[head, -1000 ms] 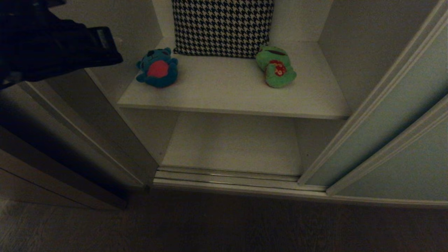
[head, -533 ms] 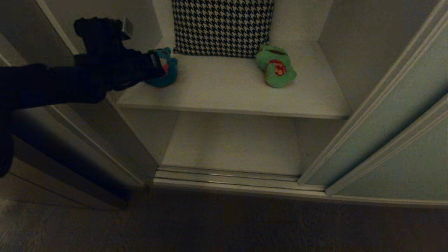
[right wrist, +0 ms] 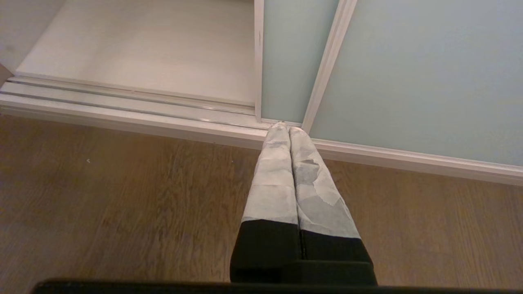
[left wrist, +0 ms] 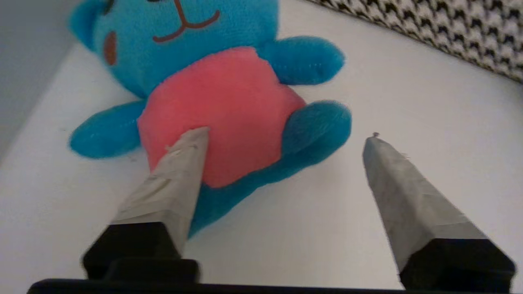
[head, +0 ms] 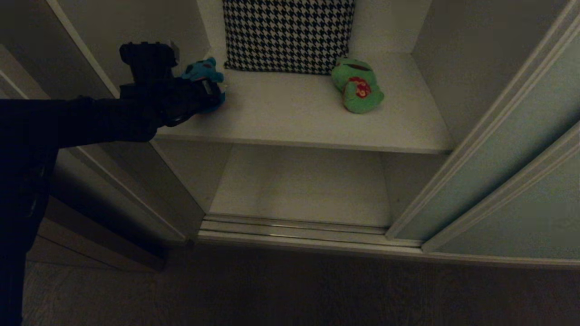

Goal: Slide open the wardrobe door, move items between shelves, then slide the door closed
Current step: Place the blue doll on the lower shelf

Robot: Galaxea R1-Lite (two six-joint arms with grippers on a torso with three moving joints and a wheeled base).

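Lying on its back near the left end of the upper shelf (head: 294,117), the teal-blue bear (left wrist: 212,94) has its head toward the back of the wardrobe and its feet toward the robot, so its long axis runs roughly along the reach of the left gripper (left wrist: 286,139). That gripper comes in low over the shelf board with its jaws spread wide. One finger (left wrist: 179,163) lies over the bear's red belly, the other stands off to the side over bare shelf, so the toy sits off-centre in the gap, more under one finger than between the two. By my reading, the grasp needs a small sideways shift toward the bear before closing.

The left arm is plainly the nearer one. The right gripper (right wrist: 289,128) hangs low over the wood floor (right wrist: 122,196), fingers pressed together and empty, near the bottom rail of the sliding wardrobe door (right wrist: 408,69), which stands slid aside.

On the same upper shelf, the green frog (head: 358,86) lies well apart to the right, and a houndstooth cushion (head: 287,34) leans at the back. The lower shelf (head: 299,185) holds nothing visible.
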